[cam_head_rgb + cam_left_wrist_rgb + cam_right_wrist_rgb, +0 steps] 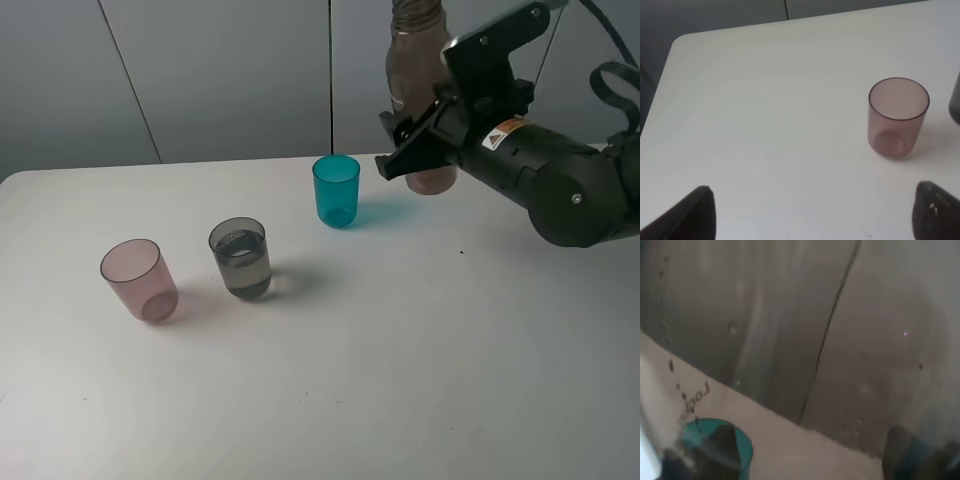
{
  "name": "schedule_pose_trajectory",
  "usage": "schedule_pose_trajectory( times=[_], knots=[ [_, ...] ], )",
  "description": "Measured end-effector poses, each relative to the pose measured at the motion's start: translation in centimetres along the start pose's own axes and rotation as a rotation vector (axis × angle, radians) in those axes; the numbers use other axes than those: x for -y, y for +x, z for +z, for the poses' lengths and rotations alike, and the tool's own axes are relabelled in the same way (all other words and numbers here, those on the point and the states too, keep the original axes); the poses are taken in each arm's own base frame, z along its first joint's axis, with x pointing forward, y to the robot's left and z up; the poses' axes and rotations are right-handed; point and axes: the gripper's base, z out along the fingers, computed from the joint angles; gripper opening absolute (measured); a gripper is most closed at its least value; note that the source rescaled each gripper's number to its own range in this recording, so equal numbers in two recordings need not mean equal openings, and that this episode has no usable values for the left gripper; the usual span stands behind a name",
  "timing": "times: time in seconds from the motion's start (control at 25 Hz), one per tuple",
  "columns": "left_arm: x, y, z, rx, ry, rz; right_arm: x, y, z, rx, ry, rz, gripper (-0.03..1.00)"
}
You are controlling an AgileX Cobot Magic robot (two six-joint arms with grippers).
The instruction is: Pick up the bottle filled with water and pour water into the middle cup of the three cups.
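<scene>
So, left gripper [815, 205]: fingers spread wide, nothing between them, over the table [400, 360] near the pink cup.
Pink cup [140, 280]: upright, leftmost in the row, looks empty.
Middle cup [240, 258]: grey, upright, just right of the pink one, not touching it; water inside.
Teal cup [336, 190]: upright, farther back and right.
Bottle [418, 60]: upright, neck up, just right of the teal cup; whether its base touches the table is hard to tell.
Right gripper [420, 150]: fingers clamped on the bottle's lower body.
</scene>
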Motion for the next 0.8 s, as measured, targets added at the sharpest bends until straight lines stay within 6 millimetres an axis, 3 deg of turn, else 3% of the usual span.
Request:
schedule_pose_trajectory(
  times=[0.12,0.36,0.8],
  knots=[
    [0.0,0.0,0.0,0.0,0.0,0.0,2.2,0.7,0.2,-0.01,0.027,0.127,0.0],
    [0.0,0.0,0.0,0.0,0.0,0.0,5.4,3.4,1.2,-0.015,0.11,0.177,0.0],
    [0.0,0.0,0.0,0.0,0.0,0.0,5.2,9.4,5.1,-0.024,0.139,0.242,0.0]
  ],
)
